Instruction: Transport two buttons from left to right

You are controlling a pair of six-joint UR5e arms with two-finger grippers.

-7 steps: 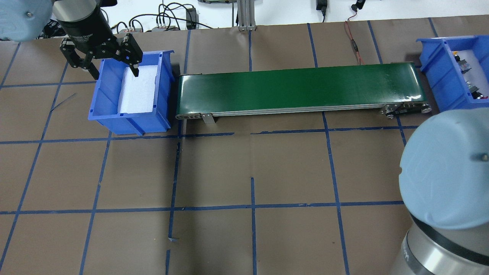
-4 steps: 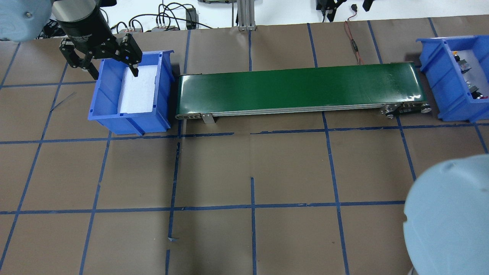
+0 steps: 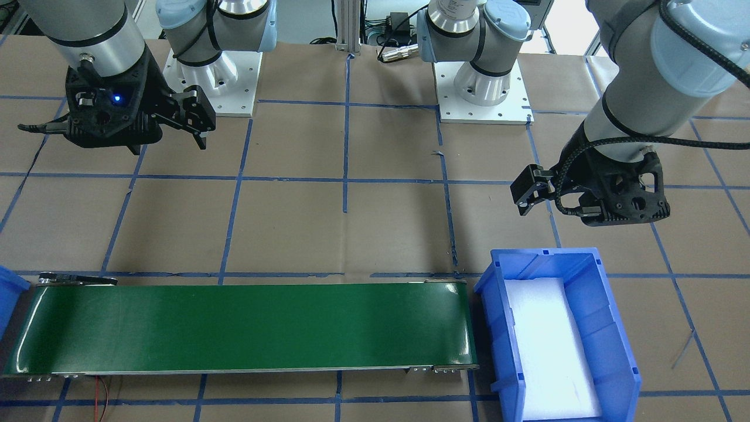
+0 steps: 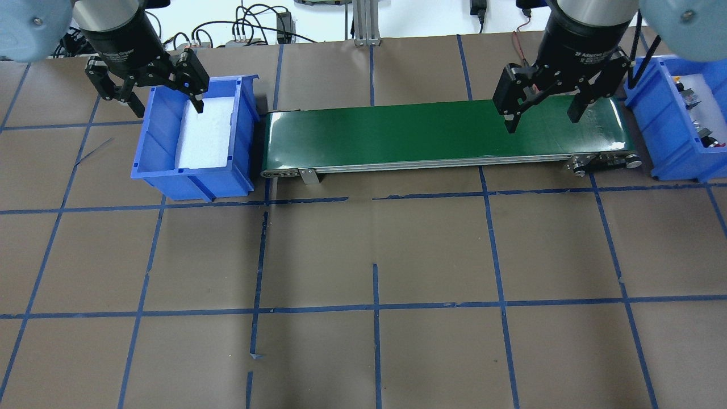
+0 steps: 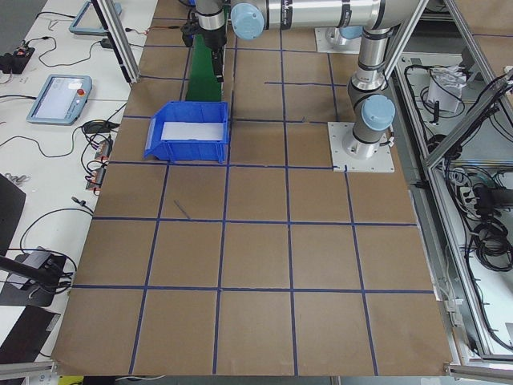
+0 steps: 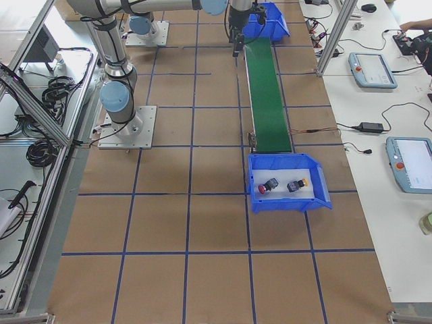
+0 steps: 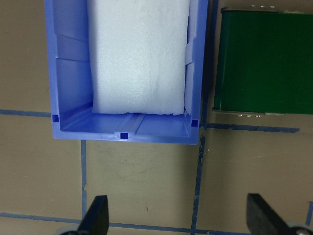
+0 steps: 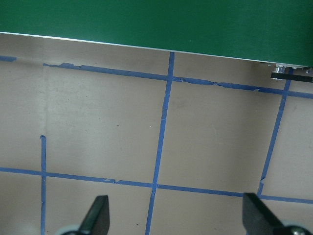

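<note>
The red button (image 6: 269, 185) and the yellow button (image 6: 295, 183) lie on white foam in the right blue bin (image 6: 287, 203). In the overhead view the red one (image 4: 707, 138) and the yellow one (image 4: 686, 96) show in that bin (image 4: 653, 113). My left gripper (image 4: 167, 106) is open and empty, high over the back rim of the left blue bin (image 4: 153, 136), which holds only white foam. My right gripper (image 4: 542, 121) is open and empty above the right end of the green conveyor belt (image 4: 397, 133). Both wrist views show spread fingertips (image 7: 95, 218) (image 8: 98, 215) with nothing between them.
The conveyor runs between the two bins and its belt carries nothing. Brown paper with a blue tape grid covers the table (image 4: 375, 255). Cables and an aluminium post (image 4: 363, 23) stand at the far edge. Both arm bases (image 3: 474, 76) are bolted on the robot's side.
The right arm has swung out of the overhead view's lower right, and its gripper now hangs over the conveyor's right end. The left gripper has barely moved.
</note>
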